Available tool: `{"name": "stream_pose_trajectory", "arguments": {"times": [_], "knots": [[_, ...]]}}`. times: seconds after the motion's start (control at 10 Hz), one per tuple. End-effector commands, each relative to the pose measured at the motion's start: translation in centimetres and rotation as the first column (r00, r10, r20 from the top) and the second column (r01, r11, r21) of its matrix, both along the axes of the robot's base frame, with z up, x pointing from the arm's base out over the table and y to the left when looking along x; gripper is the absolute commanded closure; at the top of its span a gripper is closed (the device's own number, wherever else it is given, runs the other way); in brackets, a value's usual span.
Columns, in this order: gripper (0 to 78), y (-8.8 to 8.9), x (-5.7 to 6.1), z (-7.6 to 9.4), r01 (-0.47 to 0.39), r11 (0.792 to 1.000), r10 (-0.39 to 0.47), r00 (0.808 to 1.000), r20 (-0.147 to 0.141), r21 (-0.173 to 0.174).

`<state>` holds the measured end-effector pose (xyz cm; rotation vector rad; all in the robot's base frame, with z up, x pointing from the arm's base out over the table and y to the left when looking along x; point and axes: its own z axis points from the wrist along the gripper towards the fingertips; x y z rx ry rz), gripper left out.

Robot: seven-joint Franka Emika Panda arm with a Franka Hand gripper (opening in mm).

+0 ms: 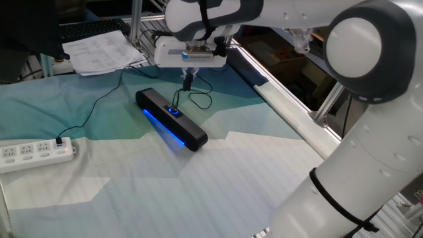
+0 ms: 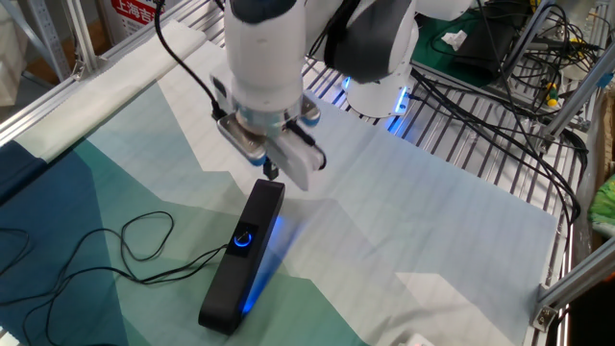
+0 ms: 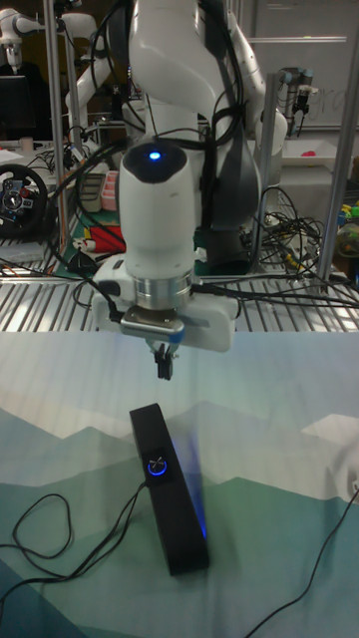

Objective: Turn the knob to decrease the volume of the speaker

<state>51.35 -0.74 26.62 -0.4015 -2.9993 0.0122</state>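
Note:
The speaker (image 1: 192,135) is a long slim black bar lying diagonally on the cloth, with blue light along its lower edge. The knob (image 1: 174,111) is a small dial ringed in blue near the bar's middle. My gripper (image 1: 188,84) hangs above the cloth, a little beyond the knob, fingers together with nothing between them. From the other side, the gripper (image 2: 272,173) hovers just over the upper end of the speaker (image 2: 225,291), short of the knob (image 2: 244,239). The tall view shows the gripper (image 3: 163,372) clear above the speaker (image 3: 180,523) and knob (image 3: 157,466).
A thin black cable (image 2: 125,252) loops on the cloth beside the speaker. A white power strip (image 1: 33,153) lies at the left edge, and papers (image 1: 104,50) sit at the back. Metal frame rails (image 1: 284,99) border the table.

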Motion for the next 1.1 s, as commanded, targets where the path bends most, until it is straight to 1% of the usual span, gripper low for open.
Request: {"name": "stream_pose_trajectory", "arguments": {"times": [0.1, 0.2, 0.3, 0.4, 0.5, 0.6, 0.7, 0.8, 1.1], "knots": [[77.6, -0.4, 1.5, -2.2, 0.07, 0.998, -0.07, 0.997, 0.037, -0.003], [77.6, -0.6, 2.0, -2.4, 0.086, 0.996, -0.086, 0.995, 0.041, -0.003], [77.6, -0.8, 2.3, -2.5, 0.093, 0.996, -0.093, 0.995, 0.041, -0.002], [77.6, -1.1, 2.7, -3.0, 0.115, 0.993, -0.115, 0.992, 0.044, 0.001], [77.6, -1.2, 2.7, -3.4, 0.132, 0.991, -0.132, 0.99, 0.042, 0.007], [77.6, -1.2, 2.7, -3.8, 0.144, 0.99, -0.144, 0.989, 0.045, 0.002], [77.6, -1.3, 2.7, -3.9, 0.148, 0.989, -0.148, 0.988, 0.048, 0.0], [77.6, -1.3, 2.8, -3.9, 0.17, 0.985, -0.17, 0.984, 0.054, -0.003], [77.6, -1.3, 2.8, -3.9, 0.193, 0.981, -0.193, 0.98, 0.055, -0.002]]}}
